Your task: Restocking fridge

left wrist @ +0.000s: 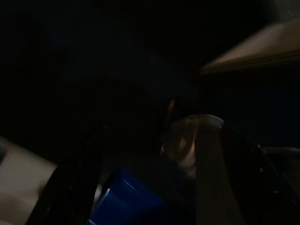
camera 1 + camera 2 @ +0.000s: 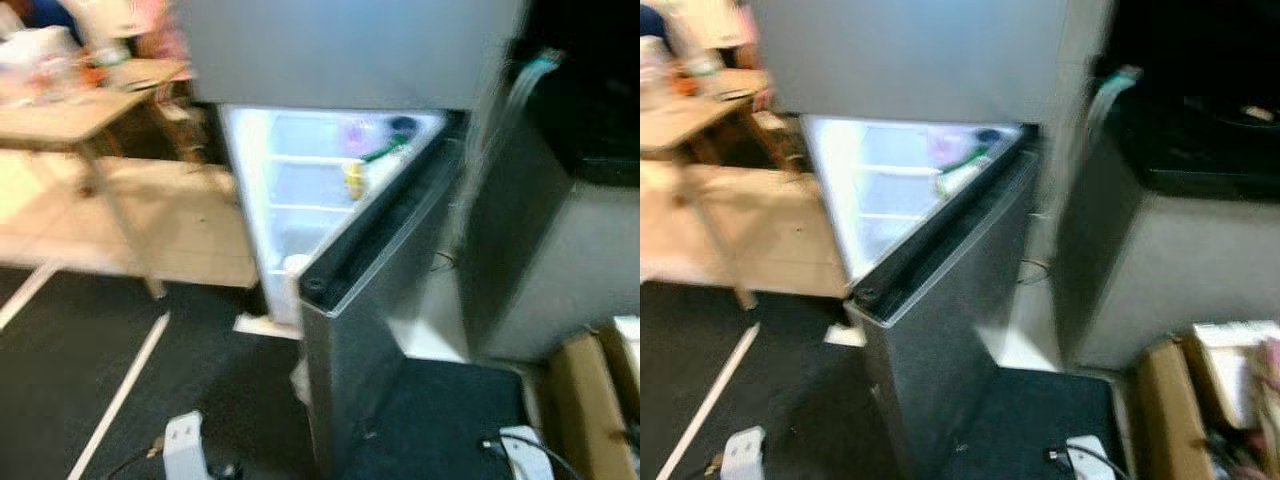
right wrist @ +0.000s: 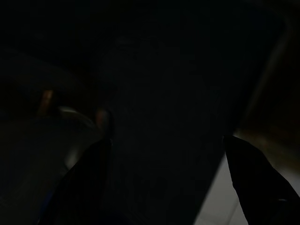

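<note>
One fridge (image 2: 350, 60), its one lower door (image 2: 375, 300) ajar, two lit shelves inside. Dark floor (image 2: 90, 340) lies open beside it. Right tool (image 3: 168, 154) spread, empty; left tool (image 1: 154, 187): spread.

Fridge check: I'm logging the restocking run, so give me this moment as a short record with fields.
fridge door: lower door stands partly open, its top edge toward the camera
fridge inside: lit compartment with white shelves
contents: a yellow container on a shelf, something green above it; blurred, so no more can be told
left of fridge: wooden table
right of fridge: cardboard box on the floor
left gripper: open, a blue object beyond its fingers; view very dark
right gripper: open, nothing between its fingers
</note>
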Motion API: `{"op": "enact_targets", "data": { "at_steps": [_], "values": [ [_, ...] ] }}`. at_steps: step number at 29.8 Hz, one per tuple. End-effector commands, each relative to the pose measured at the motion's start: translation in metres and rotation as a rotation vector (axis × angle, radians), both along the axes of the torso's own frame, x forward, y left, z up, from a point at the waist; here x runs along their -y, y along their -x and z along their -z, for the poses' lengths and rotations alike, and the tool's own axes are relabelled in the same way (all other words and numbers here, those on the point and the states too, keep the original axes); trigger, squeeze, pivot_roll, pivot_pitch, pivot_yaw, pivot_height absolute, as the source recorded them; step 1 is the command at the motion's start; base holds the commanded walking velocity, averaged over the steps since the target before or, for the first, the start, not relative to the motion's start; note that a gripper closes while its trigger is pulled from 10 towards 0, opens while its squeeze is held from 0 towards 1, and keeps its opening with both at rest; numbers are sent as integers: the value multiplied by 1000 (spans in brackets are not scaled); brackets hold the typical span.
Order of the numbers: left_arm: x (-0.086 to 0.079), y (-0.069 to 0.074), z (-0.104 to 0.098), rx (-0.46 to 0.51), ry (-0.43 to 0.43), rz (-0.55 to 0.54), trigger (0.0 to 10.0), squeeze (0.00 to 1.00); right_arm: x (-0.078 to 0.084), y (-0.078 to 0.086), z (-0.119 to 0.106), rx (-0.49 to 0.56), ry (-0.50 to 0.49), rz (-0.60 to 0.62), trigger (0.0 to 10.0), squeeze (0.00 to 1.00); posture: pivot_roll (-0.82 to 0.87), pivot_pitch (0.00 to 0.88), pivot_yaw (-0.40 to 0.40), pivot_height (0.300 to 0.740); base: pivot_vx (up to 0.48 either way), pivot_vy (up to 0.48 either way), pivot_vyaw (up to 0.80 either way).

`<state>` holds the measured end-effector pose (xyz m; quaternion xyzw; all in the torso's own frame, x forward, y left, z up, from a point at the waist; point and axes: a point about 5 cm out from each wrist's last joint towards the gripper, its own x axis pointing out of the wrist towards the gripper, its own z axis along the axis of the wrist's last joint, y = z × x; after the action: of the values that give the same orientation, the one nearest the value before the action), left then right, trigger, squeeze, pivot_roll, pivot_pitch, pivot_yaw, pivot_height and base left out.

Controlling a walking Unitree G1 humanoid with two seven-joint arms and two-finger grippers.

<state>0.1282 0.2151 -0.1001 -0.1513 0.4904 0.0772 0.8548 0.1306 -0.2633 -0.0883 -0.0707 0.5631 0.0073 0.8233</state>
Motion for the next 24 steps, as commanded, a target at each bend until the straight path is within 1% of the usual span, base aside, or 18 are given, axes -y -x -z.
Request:
{"op": "enact_targets", "data": {
  "at_steps": [1,8,16,19,20,21,23,24],
  "values": [
    [2,-4,-1,10,-2,6,10000,0,-6,-2,1,-1,-8,-14,10000,0,-12,0,5,740,0,0,719],
    [1,-1,0,8,0,-23,10000,0,-7,-5,1,3,-7,-20,10000,0,-10,0,2,740,0,0,719],
    [0,3,1,1,-1,-36,10000,0,-5,-5,0,0,2,-23,10000,0,-12,0,1,740,0,0,720],
    [2,4,2,-4,14,-30,10000,0,-4,-6,-1,17,-1,0,10000,0,-28,0,3,740,0,0,710],
    [3,6,2,-9,19,-29,10000,0,-3,-10,-3,38,-2,12,10000,0,-35,0,4,740,0,0,675],
    [3,6,2,-9,19,-29,10000,0,-3,-10,-3,38,-2,12,10000,0,-35,0,4,740,0,0,675],
    [5,9,4,-18,23,-24,10000,0,0,-16,-6,71,1,28,10000,0,-33,0,4,740,0,0,609],
    [5,9,4,-18,23,-24,10000,0,0,-16,-6,71,1,28,10000,0,-33,0,4,740,0,0,575]
  ]
}}
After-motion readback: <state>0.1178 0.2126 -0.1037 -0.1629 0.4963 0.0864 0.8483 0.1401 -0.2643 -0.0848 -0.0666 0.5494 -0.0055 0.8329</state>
